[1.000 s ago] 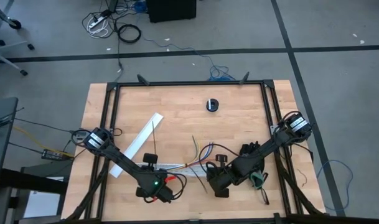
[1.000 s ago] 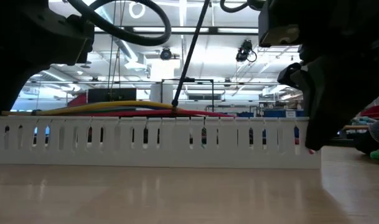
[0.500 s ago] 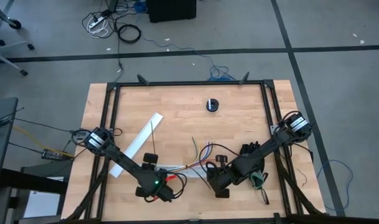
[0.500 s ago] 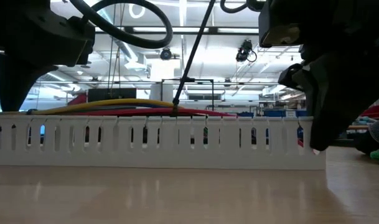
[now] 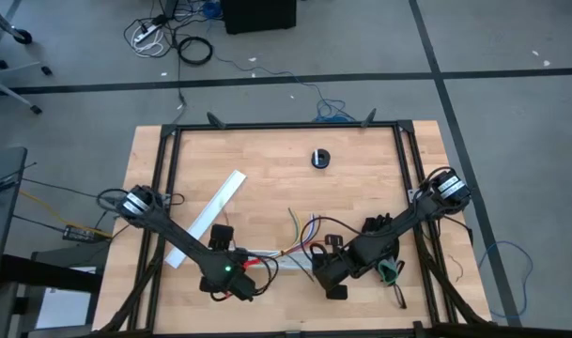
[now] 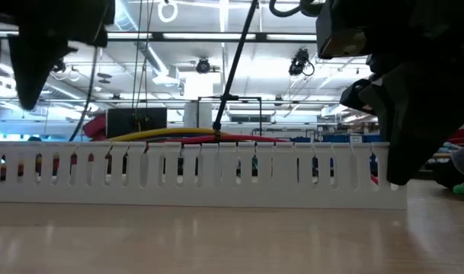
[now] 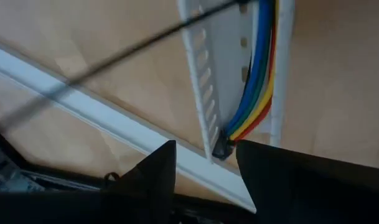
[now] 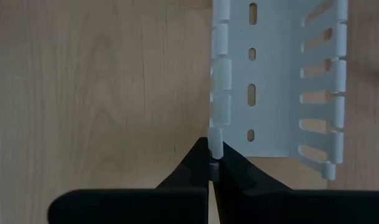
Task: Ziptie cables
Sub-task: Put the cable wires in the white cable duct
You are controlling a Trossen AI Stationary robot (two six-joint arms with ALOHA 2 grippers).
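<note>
High view: a white slotted channel (image 5: 267, 255) lies near the table's (image 5: 361, 150) six o'clock edge, between both arms, with the cables (image 7: 254, 93) inside it, their loose ends (image 5: 304, 230) fanning out toward twelve o'clock. The left pincer (image 7: 205, 165) hovers released over one channel end. The right pincer (image 8: 212, 171) is clenched on the channel wall at the other end. A ziptie (image 6: 235, 65) rises from the cables. A white cover strip (image 5: 208, 218) lies at nine o'clock, a black knob (image 5: 320, 158) at twelve.

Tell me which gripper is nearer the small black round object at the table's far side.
Right. The right gripper sits near the front edge almost straight below the black round object; the left gripper is equally far forward but well off to the left.
</note>
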